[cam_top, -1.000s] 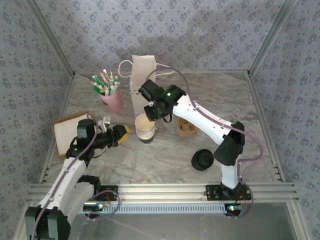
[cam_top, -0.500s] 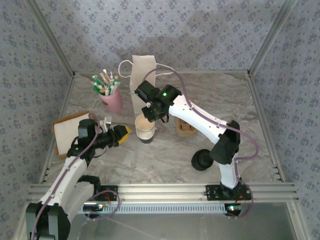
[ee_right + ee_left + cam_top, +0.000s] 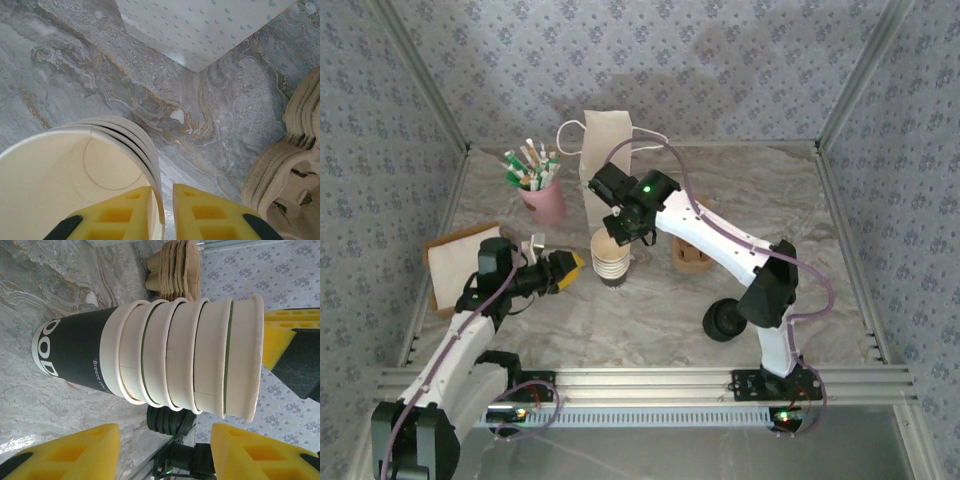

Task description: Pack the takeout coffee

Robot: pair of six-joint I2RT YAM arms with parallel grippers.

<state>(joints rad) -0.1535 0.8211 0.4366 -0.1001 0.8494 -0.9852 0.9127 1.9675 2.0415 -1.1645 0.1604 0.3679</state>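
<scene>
One top cup [image 3: 75, 175] of the nested stack [image 3: 611, 268] at mid-table has its rim pinched by the right gripper [image 3: 164, 195], its yellow fingers nearly closed, one inside and one outside, while the left gripper [image 3: 568, 268] is held half open just beside the stack, holding nothing.

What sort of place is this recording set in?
Probably a mock coffee takeout counter built inside a test cell: a stack of paper cups, a pile of black lids and a white paper bag sit on a marble-look table, with wallpapered panels in a metal frame around it.
</scene>
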